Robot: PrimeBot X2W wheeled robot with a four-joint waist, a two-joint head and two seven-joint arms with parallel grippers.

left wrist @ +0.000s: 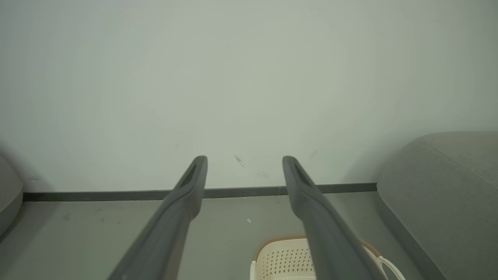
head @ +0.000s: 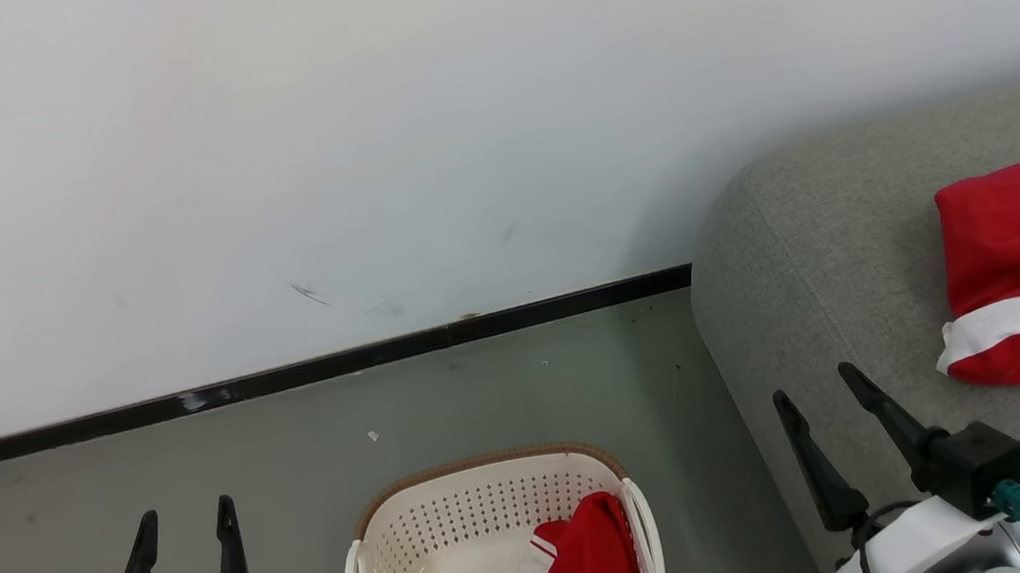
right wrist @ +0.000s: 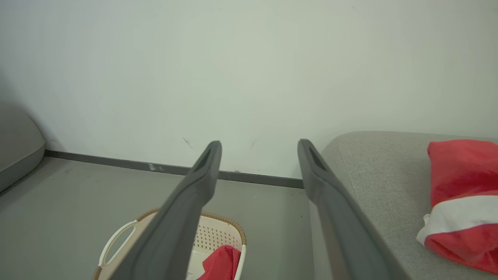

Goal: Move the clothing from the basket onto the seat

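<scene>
Right gripper [head: 812,386]: jaws spread, empty, hovering over the near edge of the seat [head: 823,238] at five o'clock in the head view. Left gripper [head: 188,509]: jaws likewise spread, holding nothing, above the floor [head: 304,475] at seven o'clock. Between them, at six o'clock, the basket [head: 480,462], with one red garment [head: 588,560] bunched against its right wall. At three o'clock, the other garment [head: 1018,270], crumpled on the seat. Probably halfway: second pickup pending. Next: swing the right gripper toward eight o'clock, dip into the basket, pinch a high fold.
</scene>
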